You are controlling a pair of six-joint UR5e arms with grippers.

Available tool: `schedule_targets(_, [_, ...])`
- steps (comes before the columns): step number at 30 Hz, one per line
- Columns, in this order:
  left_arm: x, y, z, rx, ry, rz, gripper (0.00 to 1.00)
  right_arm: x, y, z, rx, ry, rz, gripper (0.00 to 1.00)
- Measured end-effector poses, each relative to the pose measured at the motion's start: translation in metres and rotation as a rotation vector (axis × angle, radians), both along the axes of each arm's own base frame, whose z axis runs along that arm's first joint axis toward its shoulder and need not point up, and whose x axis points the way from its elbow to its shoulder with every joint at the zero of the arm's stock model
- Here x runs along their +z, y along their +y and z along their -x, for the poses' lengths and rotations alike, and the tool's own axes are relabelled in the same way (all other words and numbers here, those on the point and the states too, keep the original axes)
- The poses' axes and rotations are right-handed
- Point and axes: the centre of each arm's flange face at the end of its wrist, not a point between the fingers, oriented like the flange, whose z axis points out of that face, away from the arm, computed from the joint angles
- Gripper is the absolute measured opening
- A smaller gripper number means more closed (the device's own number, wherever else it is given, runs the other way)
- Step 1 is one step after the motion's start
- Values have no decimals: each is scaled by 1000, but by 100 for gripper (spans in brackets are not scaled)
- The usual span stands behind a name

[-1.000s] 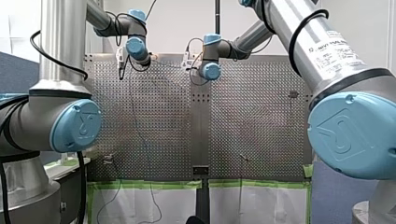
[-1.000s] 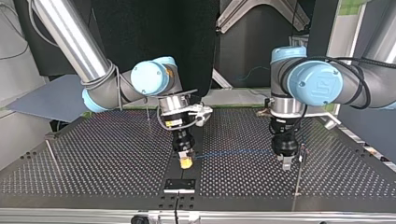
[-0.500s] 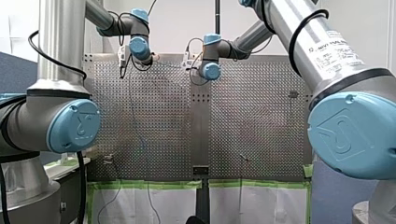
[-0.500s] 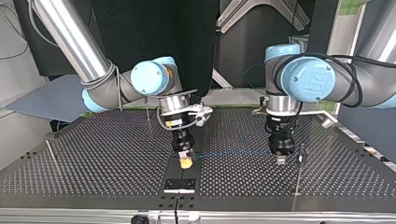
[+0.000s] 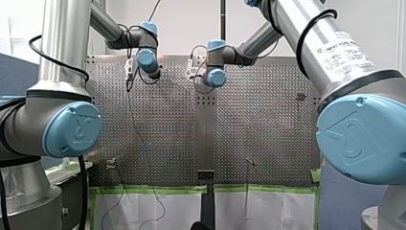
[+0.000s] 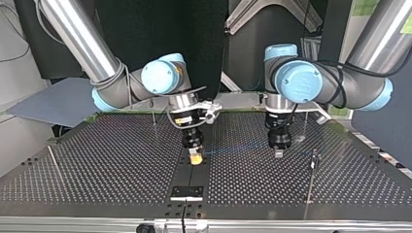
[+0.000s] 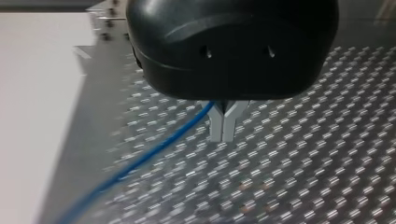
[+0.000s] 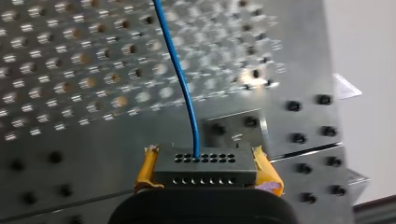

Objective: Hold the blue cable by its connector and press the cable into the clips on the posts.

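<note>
Right gripper (image 8: 205, 171): clamped on connector (image 8: 205, 163). Left gripper (image 7: 222, 130): pinched shut on blue cable (image 7: 154, 149). Post (image 6: 310, 184), top view's lower right: cable seating indiscernible; pressing into clips apparently outstanding.

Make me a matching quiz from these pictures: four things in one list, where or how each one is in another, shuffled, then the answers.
1 connector
2 blue cable
3 my left tool
4 thin post

A stands at the top view's right
B metal fingers shut on the cable
C between my right tool's yellow pads
D strung between the two tools

Pairs: 1-C, 2-D, 3-B, 4-A
</note>
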Motion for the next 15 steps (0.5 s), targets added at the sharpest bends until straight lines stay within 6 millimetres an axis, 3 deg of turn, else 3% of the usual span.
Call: schedule_targets(15, [-94, -27, 10, -17, 90, -26, 0, -56, 12, 9, -28, 49, -17, 0])
